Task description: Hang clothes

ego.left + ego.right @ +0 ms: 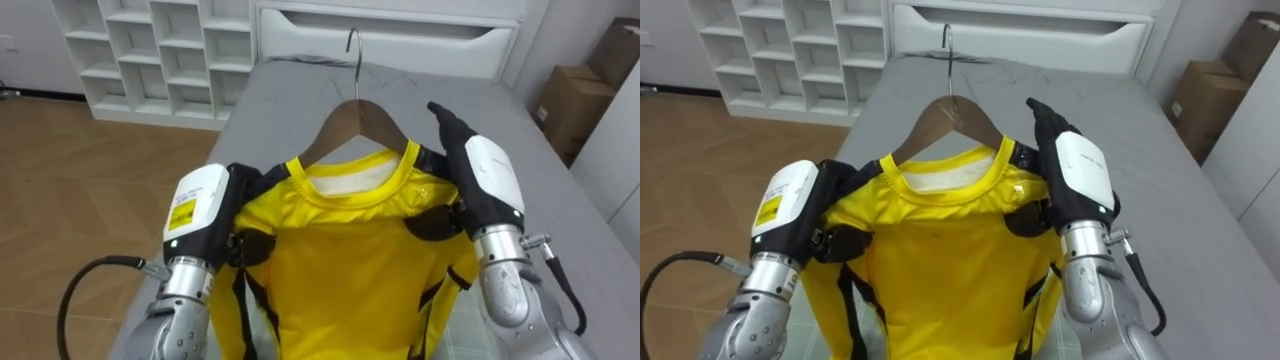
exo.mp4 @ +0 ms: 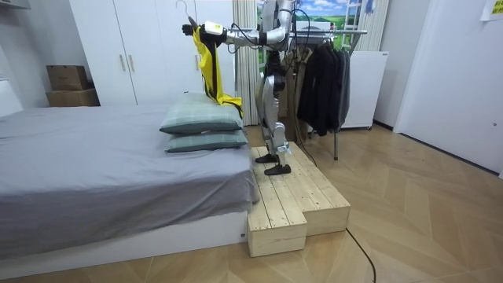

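1. I have the yellow shirt (image 1: 340, 260) dressed on a wooden hanger (image 1: 355, 120). It is held up in front of the chest, above the grey bed (image 1: 560, 250). The metal hook (image 1: 353, 45) stands free at 12 o'clock of the collar.
2. The left hand (image 1: 205, 210) sits at 9 o'clock of the collar, its dark fingers curled over the shirt's shoulder and gripping it.
3. The right hand (image 1: 485, 175) sits at 3 o'clock. It is still open at the other shoulder by the hanger's end, and one finger stretches up beside the hanger's arm.
4. In the room view the robot stands on a wooden platform (image 2: 299, 204) beside the bed, arms raised towards the pillows (image 2: 203, 118). The shirt hangs down from its left hand.
5. The clothes rack (image 2: 346, 33), with dark garments (image 2: 322, 79) on it, is at 3 o'clock of the robot in that view. I judge it to be at about the robot's own 6 o'clock.
6. I judge the step in hand to be securing the shirt on the hanger, which is not yet on the rail.
7. A later move calls for turning round on the narrow platform without stepping off its edge. I then need to lift the hook above the rail and find a gap among the garments.
8. Both grips must be firm, or the shirt may slide off the hanger's ends.
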You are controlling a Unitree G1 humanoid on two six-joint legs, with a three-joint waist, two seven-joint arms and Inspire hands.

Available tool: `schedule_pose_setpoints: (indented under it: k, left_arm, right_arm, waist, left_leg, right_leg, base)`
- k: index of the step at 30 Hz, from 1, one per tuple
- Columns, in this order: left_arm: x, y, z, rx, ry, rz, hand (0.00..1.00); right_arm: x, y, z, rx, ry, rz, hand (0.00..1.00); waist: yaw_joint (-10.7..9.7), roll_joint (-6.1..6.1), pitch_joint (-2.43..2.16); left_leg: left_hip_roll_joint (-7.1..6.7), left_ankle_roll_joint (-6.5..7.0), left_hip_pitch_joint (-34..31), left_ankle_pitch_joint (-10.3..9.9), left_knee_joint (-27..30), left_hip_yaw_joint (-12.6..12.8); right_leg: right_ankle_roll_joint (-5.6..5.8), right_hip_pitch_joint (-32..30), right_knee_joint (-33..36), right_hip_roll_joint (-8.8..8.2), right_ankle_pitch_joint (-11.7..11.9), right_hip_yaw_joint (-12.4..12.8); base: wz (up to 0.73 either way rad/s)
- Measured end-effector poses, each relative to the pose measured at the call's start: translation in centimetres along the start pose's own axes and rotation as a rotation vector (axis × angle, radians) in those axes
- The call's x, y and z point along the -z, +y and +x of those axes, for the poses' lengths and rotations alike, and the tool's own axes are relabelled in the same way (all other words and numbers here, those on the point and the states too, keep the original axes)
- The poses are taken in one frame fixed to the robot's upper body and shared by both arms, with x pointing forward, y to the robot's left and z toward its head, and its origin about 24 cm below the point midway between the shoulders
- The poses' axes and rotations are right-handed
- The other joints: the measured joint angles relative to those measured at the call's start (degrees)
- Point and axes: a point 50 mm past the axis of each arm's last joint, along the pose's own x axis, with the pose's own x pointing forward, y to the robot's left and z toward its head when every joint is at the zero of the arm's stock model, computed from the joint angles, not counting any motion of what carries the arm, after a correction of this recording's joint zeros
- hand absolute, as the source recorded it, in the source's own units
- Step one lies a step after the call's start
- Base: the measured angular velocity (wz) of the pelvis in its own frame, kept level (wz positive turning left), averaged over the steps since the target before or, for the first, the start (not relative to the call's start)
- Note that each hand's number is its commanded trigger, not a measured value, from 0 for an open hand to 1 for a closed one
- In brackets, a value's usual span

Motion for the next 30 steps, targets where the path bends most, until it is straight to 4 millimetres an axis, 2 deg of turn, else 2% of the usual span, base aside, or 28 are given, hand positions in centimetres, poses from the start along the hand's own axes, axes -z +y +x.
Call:
schedule_pose_setpoints:
  k: [15, 16, 17, 18, 19, 20, 26, 30]
  left_arm:
    - [0.4, 0.0, -0.1, 0.030, 0.004, 0.036, 1.00]
    - [0.4, 0.0, -0.1, 0.032, 0.003, 0.041, 1.00]
    - [0.3, 0.0, -0.1, 0.034, 0.000, 0.043, 1.00]
    - [0.3, 0.0, -0.1, 0.037, -0.002, 0.048, 1.00]
    - [0.3, 0.0, -0.1, 0.038, -0.002, 0.050, 1.00]
    - [0.2, 0.0, -0.1, 0.043, -0.001, 0.052, 1.00]
    - [-0.3, 0.2, 0.0, 0.049, -0.030, 0.104, 1.00]
    - [-0.3, 0.2, 0.1, 0.051, -0.030, 0.109, 1.00]
  right_arm:
    - [2.0, 1.2, -0.7, -0.027, 0.068, -0.030, 0.00]
    - [2.1, 1.2, -0.7, -0.029, 0.070, -0.032, 0.14]
    - [2.2, 1.3, -0.8, -0.033, 0.075, -0.035, 0.40]
    - [2.3, 1.3, -0.8, -0.036, 0.080, -0.037, 0.58]
    - [2.4, 1.4, -0.9, -0.038, 0.082, -0.037, 0.89]
    - [2.5, 1.4, -0.9, -0.041, 0.087, -0.039, 1.00]
    - [3.3, 1.9, -1.2, -0.066, 0.123, -0.051, 1.00]
    - [3.5, 1.9, -1.3, -0.081, 0.126, -0.054, 1.00]
  waist:
    - [-0.1, 0.12, -0.08]
    - [-0.1, 0.12, -0.08]
    - [-0.1, 0.13, -0.09]
    - [-0.1, 0.17, -0.11]
    - [-0.1, 0.20, -0.15]
    - [-0.1, 0.33, -0.24]
    - [-0.2, 0.93, -0.64]
    - [-0.3, 1.01, -0.68]
  left_leg:
    - [-0.43, 0.01, -1.0, 0.0, 0.7, -1.4]
    - [-0.44, 0.01, -1.0, 0.0, 0.8, -1.4]
    - [-0.47, 0.01, -1.0, 0.0, 0.8, -1.4]
    - [-0.48, 0.02, -1.0, 0.0, 0.8, -1.4]
    - [-0.48, 0.02, -1.0, 0.0, 0.8, -1.4]
    - [-0.49, 0.02, -1.0, 0.0, 0.8, -1.4]
    - [-0.49, 0.02, -0.9, 0.0, 0.9, -1.2]
    - [-0.48, 0.02, -0.8, 0.0, 1.0, -1.0]
  right_leg:
    - [0.02, 0.0, -0.1, -0.55, 0.0, -2.0]
    - [0.02, 0.0, -0.1, -0.56, 0.0, -2.1]
    - [0.03, 0.0, -0.1, -0.61, 0.0, -2.3]
    - [0.03, 0.0, -0.1, -0.64, 0.0, -2.4]
    - [0.03, 0.0, -0.1, -0.64, 0.0, -2.4]
    - [0.04, 0.0, -0.1, -0.65, 0.0, -2.4]
    - [0.04, 0.1, 0.0, -0.69, 0.0, -2.2]
    - [0.04, 0.1, 0.0, -0.66, 0.0, -1.7]
  base:
    - [0.05]
    - [0.00]
    - [0.03]
    - [0.03]
    - [0.00]
    - [0.00]
    - [0.00]
    - [0.00]
